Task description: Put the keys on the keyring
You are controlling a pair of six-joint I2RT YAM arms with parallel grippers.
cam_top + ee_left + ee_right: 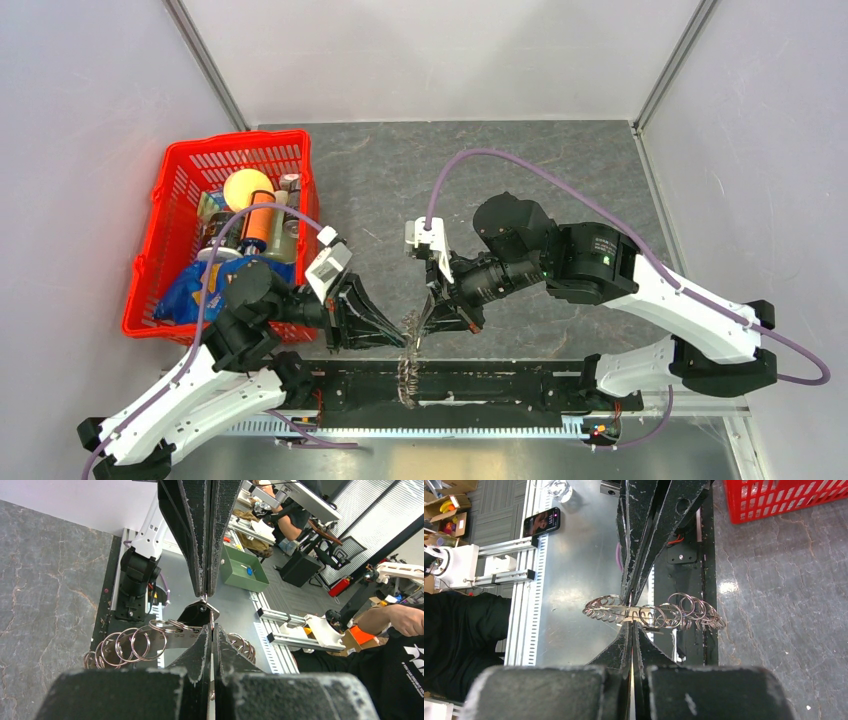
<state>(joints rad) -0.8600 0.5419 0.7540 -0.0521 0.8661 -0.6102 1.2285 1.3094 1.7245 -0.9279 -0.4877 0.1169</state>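
You are looking at one keyring (408, 360), held in the air between the two arms above the near part of the table (560, 170). In the overhead view its long axis is running from the meeting fingertips toward the near edge, reaching over the black rail (500, 385). In both wrist views the same row of bright wire loops is lying crosswise to the fingers. The loops are crowding and overlapping too much for an exact count.

One key (196, 615) is showing, in the left wrist view only. Its dark head is sitting just beyond the right arm's fingertips and touching the loops. The shaft is hidden, so you cannot read which way it is pointing.

You are seeing two grippers meeting tip to tip from opposite sides.
- The left gripper (400, 335) is clenching the keyring's flat metal strip, its jaws showing only a thin slit.
- The right gripper (428, 318) is also pressing its jaws together, apparently pinching the key against the ring. How much of the ring it is also catching cannot be told.

One red basket (240, 141) is standing well apart at the far left of the table, holding several mixed items.
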